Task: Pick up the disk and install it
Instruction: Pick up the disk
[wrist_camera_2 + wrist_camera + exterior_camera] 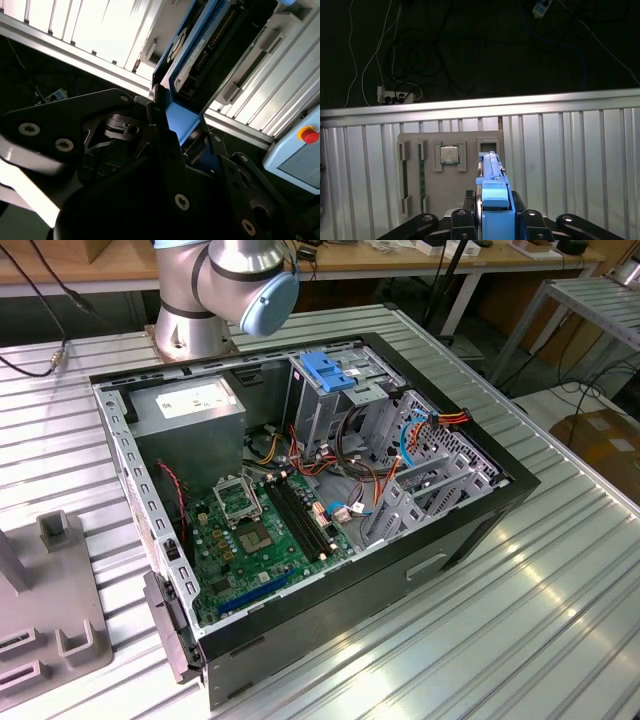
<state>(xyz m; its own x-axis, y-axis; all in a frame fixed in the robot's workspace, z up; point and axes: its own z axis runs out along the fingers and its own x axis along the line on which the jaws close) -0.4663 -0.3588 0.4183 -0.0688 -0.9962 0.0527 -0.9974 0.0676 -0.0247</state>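
Slatted metal table [570,150] beneath; pincer [495,216] pinches the disk [493,187] edge-on by its rail frame. Likely rigid, weighty, shock-sensitive.

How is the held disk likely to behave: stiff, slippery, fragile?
Probably stiff: the disk stands straight out of the gripper. Its smooth blue plastic rail may slip. Exposed pins in the second wrist view suggest fragility.

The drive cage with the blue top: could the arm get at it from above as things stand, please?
Probably yes: the computer case lies open, and the drive cage has nothing over its blue top; cables sit beside it. The gripper is shut on the disk.
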